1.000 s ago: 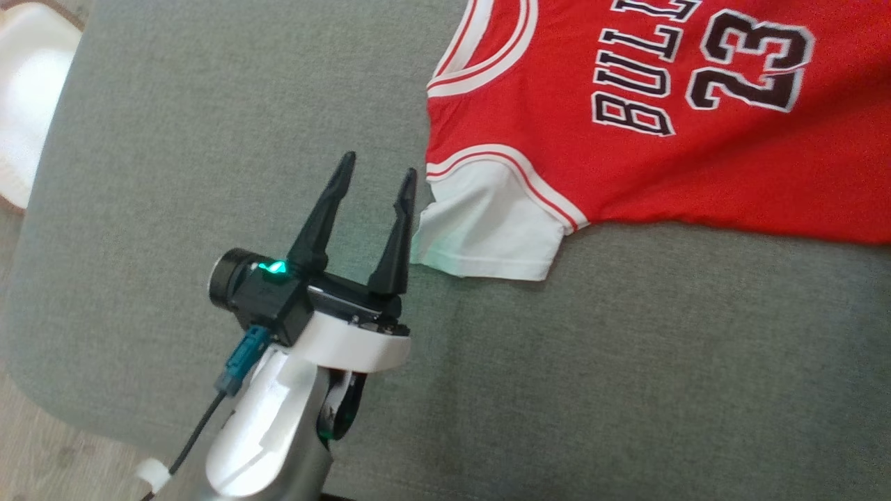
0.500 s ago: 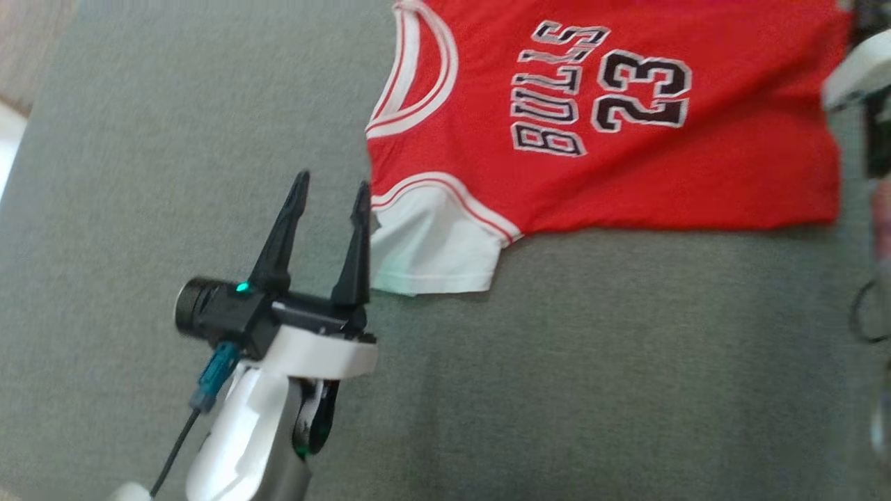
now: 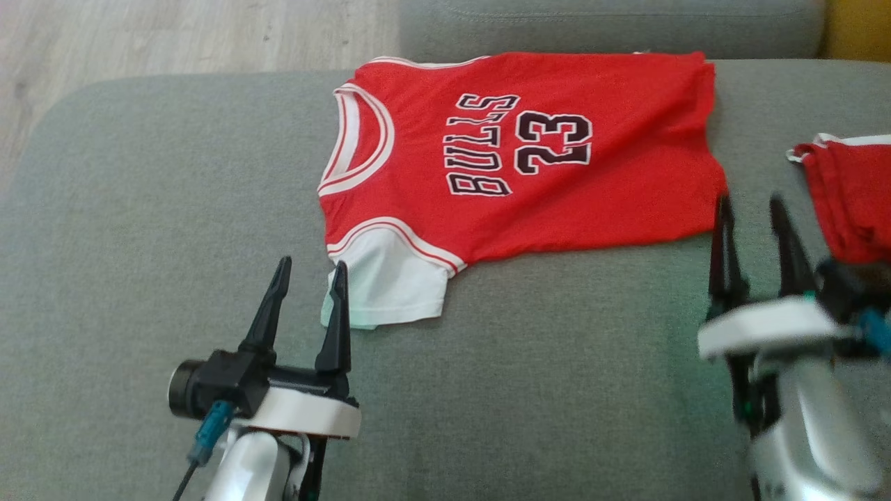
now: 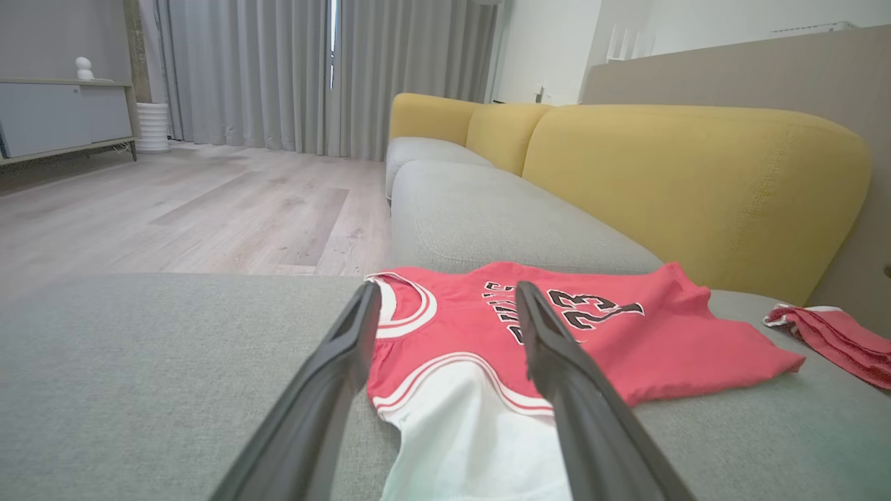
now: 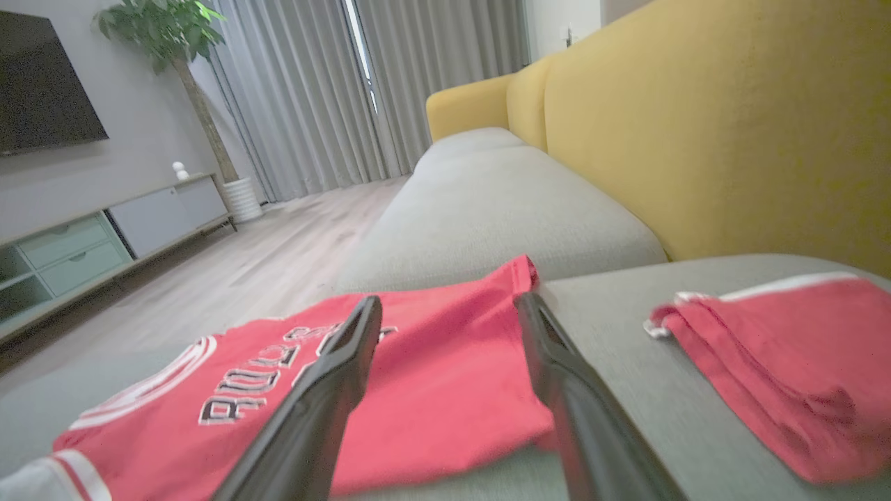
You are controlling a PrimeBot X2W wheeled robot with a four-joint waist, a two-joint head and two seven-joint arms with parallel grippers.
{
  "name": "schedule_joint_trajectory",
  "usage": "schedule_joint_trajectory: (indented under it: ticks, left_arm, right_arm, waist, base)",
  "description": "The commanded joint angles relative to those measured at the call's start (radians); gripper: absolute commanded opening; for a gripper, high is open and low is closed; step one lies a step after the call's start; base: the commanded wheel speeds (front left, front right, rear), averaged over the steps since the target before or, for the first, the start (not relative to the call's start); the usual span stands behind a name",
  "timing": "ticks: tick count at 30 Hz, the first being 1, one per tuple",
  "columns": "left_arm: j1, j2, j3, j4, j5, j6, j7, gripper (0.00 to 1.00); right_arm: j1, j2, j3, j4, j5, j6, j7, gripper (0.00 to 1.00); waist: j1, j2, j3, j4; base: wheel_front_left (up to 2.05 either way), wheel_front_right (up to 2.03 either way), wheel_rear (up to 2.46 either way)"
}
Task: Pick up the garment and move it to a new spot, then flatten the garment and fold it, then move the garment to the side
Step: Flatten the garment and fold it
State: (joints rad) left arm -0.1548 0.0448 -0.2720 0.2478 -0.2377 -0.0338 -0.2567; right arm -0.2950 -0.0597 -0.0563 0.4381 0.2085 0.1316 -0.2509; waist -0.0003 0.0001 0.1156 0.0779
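Swinging round and pulling back since a moment ago, our head camera now takes in the whole red basketball jersey [image 3: 592,202] with white trim and black "BULLS 23" lettering, and brings our right fingers [image 3: 724,257] into the lower right of the frame; the jersey itself lies as it did beside our left fingers [image 3: 337,313]. It is spread flat across the upper middle of the grey fabric sofa seat [image 3: 139,209], collar toward the left of the frame, hem toward the right, one white sleeve pointing down the frame. Our left fingers, at the lower left, stand wide apart and hold nothing; the inner one is at the sleeve's left edge, and we cannot tell whether it touches. Our right fingers are likewise spread and empty, tips near the jersey's lower right hem corner. A second, folded red garment with white edging [image 3: 853,202] lies at the right edge, apart from the jersey. Pale wooden floor [image 3: 174,35] shows at the upper left, and a yellow upholstered backrest [image 4: 696,181] rises behind the seat.
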Motion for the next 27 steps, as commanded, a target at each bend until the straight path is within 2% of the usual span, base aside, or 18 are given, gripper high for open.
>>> schedule_joint_trajectory:
  ticks: [1,5,12,18,27]
  left_arm:
    - [-0.020,0.006,0.036,-0.024,-0.002,0.004,-0.005,1.00]
    - [-0.017,0.006,0.041,0.005,0.003,0.004,-0.005,1.00]
    - [-0.034,0.006,0.046,0.084,0.014,0.020,-0.005,1.00]
    - [-0.071,0.017,0.062,0.192,0.015,0.055,0.035,1.00]
    - [-0.152,0.043,0.060,0.314,0.011,0.053,0.097,1.00]
  right_arm:
    - [-0.025,-0.004,0.023,-0.042,0.002,-0.001,-0.011,1.00]
    - [0.053,0.007,0.030,-0.100,0.005,-0.001,-0.009,1.00]
    - [0.072,0.009,0.046,-0.158,0.016,-0.001,0.020,1.00]
    - [0.074,0.009,0.061,-0.179,0.031,-0.001,0.026,1.00]
    - [0.065,0.009,0.077,-0.186,0.041,-0.001,0.029,1.00]
  waist:
    - [0.0003,-0.0001,-0.005,-0.008]
    - [0.0003,-0.0001,0.000,-0.017]
    - [0.0003,-0.0001,0.014,-0.020]
    - [0.0003,-0.0001,0.034,-0.031]
    - [0.0003,-0.0001,0.075,-0.062]
  base:
    - [0.00,0.00,0.00]
    - [0.00,0.00,0.00]
    - [0.00,0.00,0.00]
    - [0.00,0.00,0.00]
    - [0.00,0.00,0.00]
